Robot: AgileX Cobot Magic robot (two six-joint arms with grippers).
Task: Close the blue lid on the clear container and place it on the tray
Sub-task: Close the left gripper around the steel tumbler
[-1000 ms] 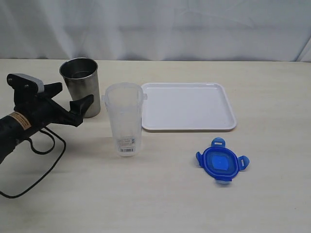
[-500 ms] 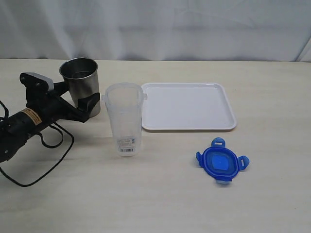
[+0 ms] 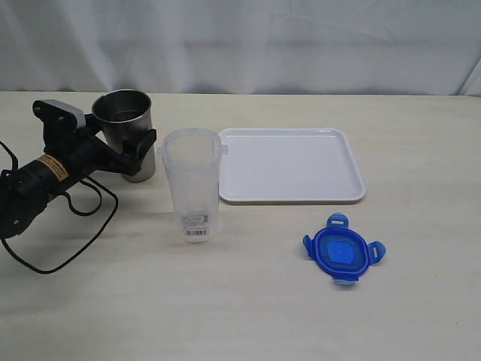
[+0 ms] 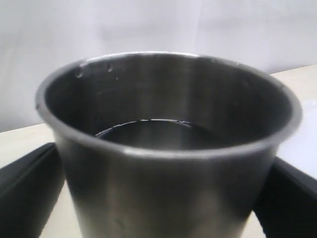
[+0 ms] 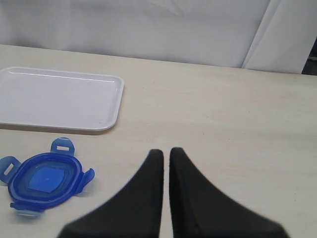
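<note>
The tumbler [image 4: 168,148] is brushed grey metal with a dull sheen and a few specks near its rim. The clear container [image 3: 192,180] is smooth translucent plastic with a small paper label [image 3: 196,222], and the blue lid [image 3: 343,252] is glossy translucent plastic. The tray [image 3: 289,162] is smooth white plastic with a soft gloss, the table [image 3: 248,308] is pale, matt and faintly wood-grained, the backdrop [image 3: 301,45] is wrinkled white cloth, and the right gripper [image 5: 166,152] has matt black plastic fingers [image 5: 141,198].
</note>
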